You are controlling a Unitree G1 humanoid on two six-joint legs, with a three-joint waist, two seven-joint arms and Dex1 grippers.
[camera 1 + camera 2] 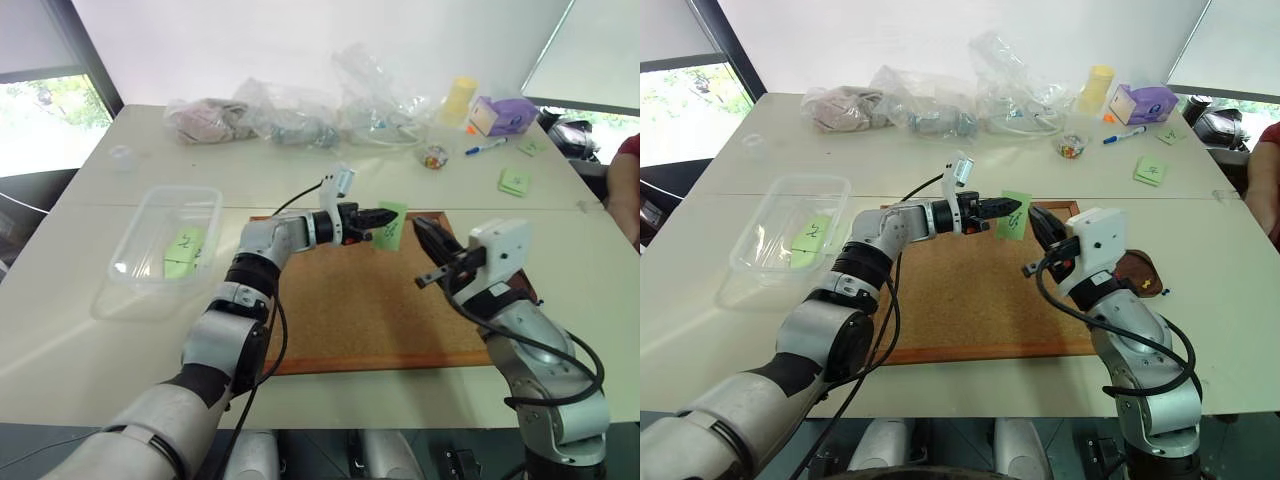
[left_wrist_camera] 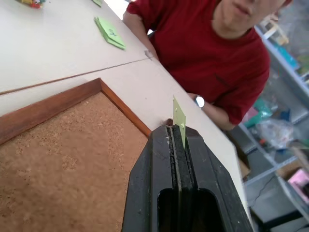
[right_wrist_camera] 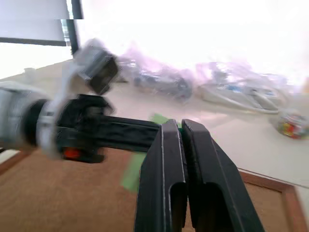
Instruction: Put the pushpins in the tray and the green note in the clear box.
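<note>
my left fingers are clamped on the green note, holding it in the air above the far edge of the cork board, which lies in the middle of the bench. my right fingers are pressed together with nothing between them, raised just beside the note. the tray sits by the board's right edge, a yellow-headed pushpin in it. the clear box stands near the bench's left edge with green notes inside. more green notes lie toward the far right corner. a person in a red shirt sits at the bench's right edge.
</note>
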